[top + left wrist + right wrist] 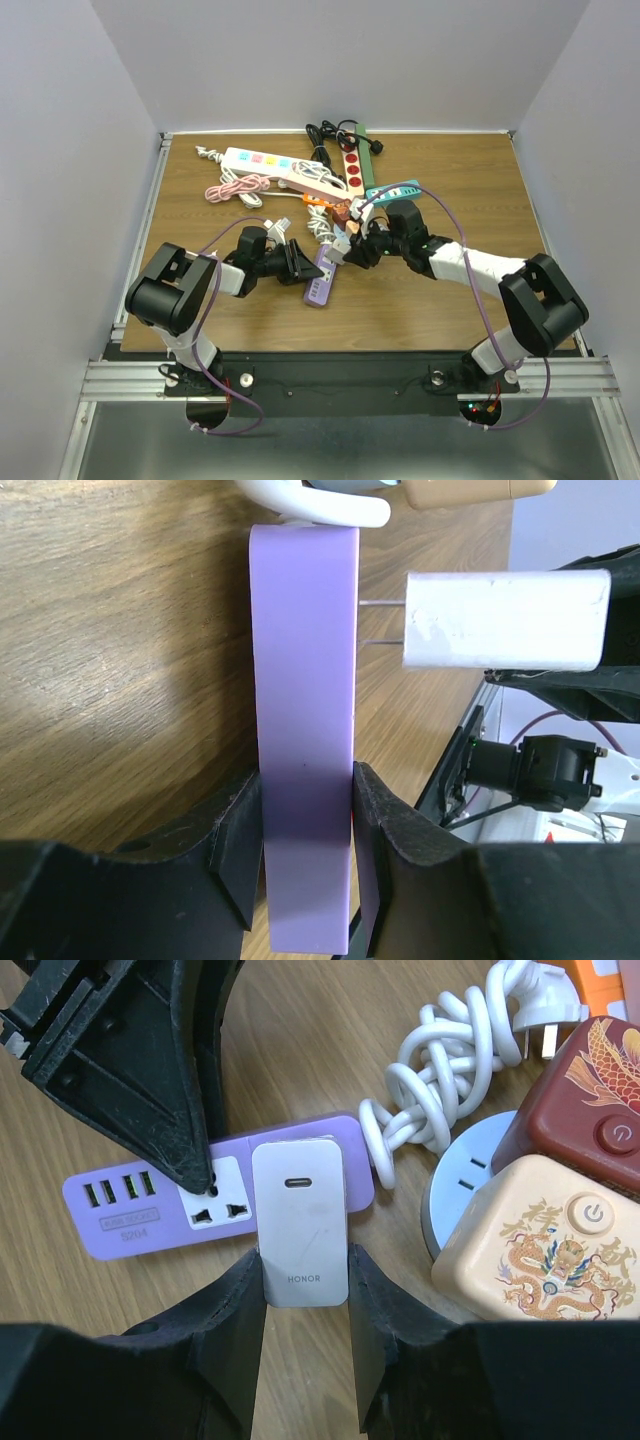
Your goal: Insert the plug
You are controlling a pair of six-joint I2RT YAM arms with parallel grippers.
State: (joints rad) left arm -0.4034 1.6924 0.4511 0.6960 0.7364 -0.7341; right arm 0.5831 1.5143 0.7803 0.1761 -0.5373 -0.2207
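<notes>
Starts at the near edge with a grey metal rail (350,375) and both arm bases, fronting a brown wood-grain table (450,310) closed in by plain pale grey walls (60,150) on the left, right and far sides. Shows, just beyond the bases, the left gripper (300,262) clamped across the middle of a slim lilac plastic power strip (322,280), black fingers (235,850) pressed to its socket face and back. Runs that strip's long axis away from the left wrist camera, nearly straight up its view (305,730). Shows the right gripper (303,1270) pinched tight on a white rectangular HONOR charger plug (300,1225), held just beside the strip near the middle of the table. Lays the charger's long axis crosswise to the strip (505,620), with two thin metal prongs (380,622) pointing straight at the strip's socket face and their tips reaching its edge; cannot tell whether seated. Places the charger, from the right wrist, over the strip's right part (130,1210), next to a universal socket and four USB slots. Farther out, gathers a knotted white cable (430,1090), a cream dragon-printed cube socket (540,1240) and a dark red cube socket (590,1090). Ends near the far wall with a long white strip with coloured outlets (265,162), a coiled pink cable (238,187) and a black cable (325,135).
</notes>
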